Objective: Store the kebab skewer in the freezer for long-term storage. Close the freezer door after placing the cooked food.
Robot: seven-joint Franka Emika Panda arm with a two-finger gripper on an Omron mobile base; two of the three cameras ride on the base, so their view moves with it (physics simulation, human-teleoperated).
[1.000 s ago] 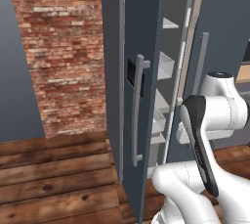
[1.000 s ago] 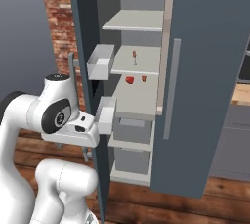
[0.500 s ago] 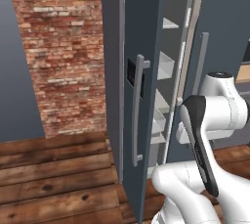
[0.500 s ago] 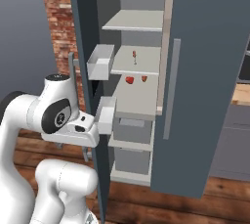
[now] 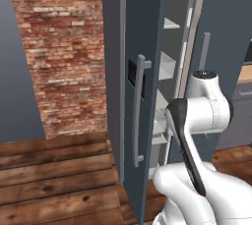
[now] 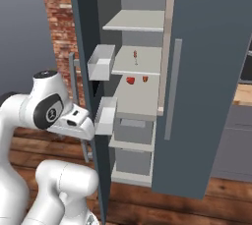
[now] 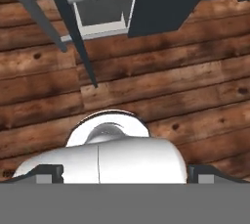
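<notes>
The freezer (image 6: 138,101) stands with its left freezer door (image 5: 147,47) swung open toward me; the door's long bar handle (image 5: 139,113) faces the left base view, and its white bins (image 6: 101,62) face inward. The kebab skewer (image 6: 135,56), a thin stick with a red chunk, rests on a white middle shelf inside. My gripper (image 6: 81,126) hangs just outside the open door's edge and points down at the wooden floor. Its dark fingertips (image 7: 49,172) sit wide apart in the hand view, open, with nothing between them.
Two small red pieces (image 6: 131,80) lie on the shelf below the skewer. The right-hand door (image 6: 206,71) with its vertical handle (image 6: 172,89) stands beside the opening. A brick wall (image 5: 64,52) rises to the left, above a wooden floor (image 5: 54,175). White drawers (image 6: 133,130) fill the lower compartment.
</notes>
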